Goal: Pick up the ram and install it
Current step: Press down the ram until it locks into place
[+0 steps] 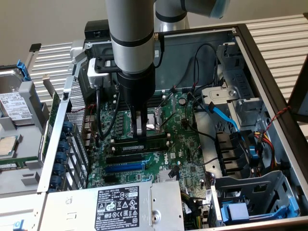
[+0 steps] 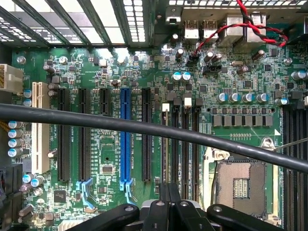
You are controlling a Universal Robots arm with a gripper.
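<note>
Noted, far to the exterior view's left of the CPU socket [image 1: 150,120], one hard drive [image 1: 14,103] lying outside the case [image 1: 269,91], probably set aside to leave the board reachable. Counted, nearer the socket on that side, a column of blue retainer clips [image 1: 65,154] at the card bays, too crowded to number surely.

Found, just in front of the socket, the long strips: two black slot strips [image 1: 126,155] and one blue slot strip [image 1: 126,167], lying parallel, all bare.

Saw the gripper [image 1: 141,137] coming straight down just in front of the socket, jaws pressed together, tips at the top edge of the ram [image 1: 156,143]. Could not tell whether the edge was pinched between them or the tips were only above it, pressing or not. Judged the upright approach suited to the job: a stick goes into its slot by force from directly overhead. Placed the ram itself lying lengthwise along the memory slot nearest the socket's front, level, one stick only.

Read the same from the wrist view: closed gripper [image 2: 168,211] in line with the outermost of four memory slots [image 2: 185,144] beside the socket [image 2: 243,185], with one black cable [image 2: 144,127] crossing the view.

Counted, right of the socket in the exterior view, one blue data cable [image 1: 224,115] looping toward the drive cage [image 1: 250,192] — clear of the gripper.
</note>
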